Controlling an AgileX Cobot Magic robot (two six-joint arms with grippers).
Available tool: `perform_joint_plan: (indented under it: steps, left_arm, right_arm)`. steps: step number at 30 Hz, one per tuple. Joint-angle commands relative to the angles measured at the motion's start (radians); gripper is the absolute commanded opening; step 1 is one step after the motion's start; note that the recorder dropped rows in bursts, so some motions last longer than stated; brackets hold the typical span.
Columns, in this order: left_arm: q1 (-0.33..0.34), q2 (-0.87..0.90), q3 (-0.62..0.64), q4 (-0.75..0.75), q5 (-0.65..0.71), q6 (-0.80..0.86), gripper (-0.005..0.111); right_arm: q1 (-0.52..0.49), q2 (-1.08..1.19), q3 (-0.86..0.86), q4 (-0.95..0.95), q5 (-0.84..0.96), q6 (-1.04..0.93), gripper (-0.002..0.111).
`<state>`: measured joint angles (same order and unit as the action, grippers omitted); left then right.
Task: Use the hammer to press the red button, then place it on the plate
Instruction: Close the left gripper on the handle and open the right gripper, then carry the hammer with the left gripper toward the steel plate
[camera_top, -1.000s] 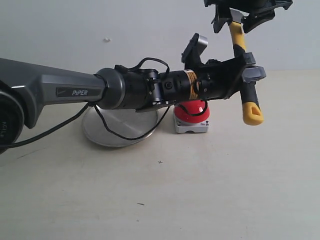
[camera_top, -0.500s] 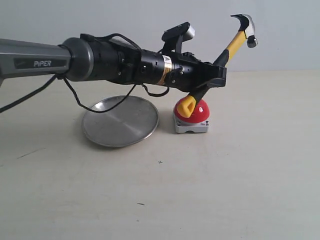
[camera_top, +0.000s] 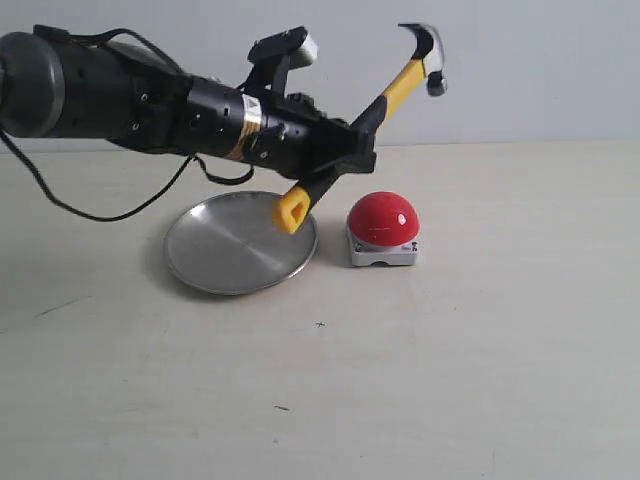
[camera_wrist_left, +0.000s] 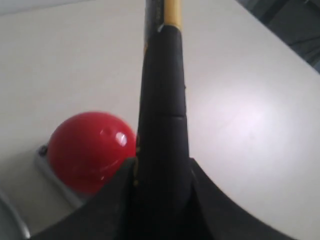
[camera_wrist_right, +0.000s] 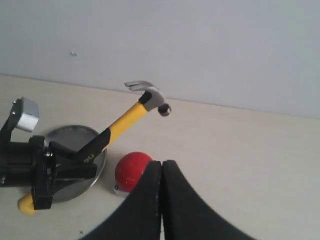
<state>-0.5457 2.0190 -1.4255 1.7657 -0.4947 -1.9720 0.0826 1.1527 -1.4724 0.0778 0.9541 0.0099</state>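
Note:
My left gripper (camera_top: 340, 160) is shut on the black grip of the hammer (camera_top: 400, 85), which hangs tilted in the air. Its metal head (camera_top: 425, 45) points up to the right and its yellow loop (camera_top: 290, 210) hangs over the right rim of the plate (camera_top: 225, 250). The red button (camera_top: 383, 218) sits on its grey base just right of the plate, apart from the hammer. In the left wrist view the handle (camera_wrist_left: 162, 110) fills my jaws, the button (camera_wrist_left: 90, 150) beside it. My right gripper (camera_wrist_right: 161, 167) is shut and empty, high above the button (camera_wrist_right: 131, 170).
The left arm (camera_top: 110, 95) stretches in from the left above the plate. A pale tabletop (camera_top: 400, 380) spreads around the plate and button, with a plain wall (camera_top: 540, 60) behind. The right arm is out of the exterior view.
The right gripper has let go of the hammer head and left the exterior view. My left arm has drawn back leftward, tilting the hammer; its loop moved from over the button to over the plate's rim.

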Motion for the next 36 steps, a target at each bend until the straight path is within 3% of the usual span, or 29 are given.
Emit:
perform_joint_plan:
  steps: [1, 7, 16, 21, 36]
  left_arm:
    - [0.007, -0.076, 0.111, -0.021, 0.072, 0.077, 0.0]
    - [0.007, -0.149, 0.198, -0.021, 0.077, 0.145, 0.0]
    - [0.005, -0.27, 0.34, -0.021, 0.113, 0.201, 0.0]
    - [0.005, -0.289, 0.397, -0.021, 0.136, 0.221, 0.0]
    - [-0.026, -0.285, 0.433, -0.021, 0.19, 0.242, 0.0]
  right_arm:
    - [-0.001, -0.213, 0.355, 0.058, -0.322, -0.01, 0.0]
    - [-0.001, -0.463, 0.798, 0.063, -0.695, -0.01, 0.0]
    - [-0.001, -0.691, 1.219, 0.108, -1.058, -0.004, 0.0]
    - [-0.001, -0.769, 1.339, 0.101, -1.183, -0.01, 0.0]
    - [-0.001, -0.926, 1.467, 0.085, -1.283, 0.028, 0.0]
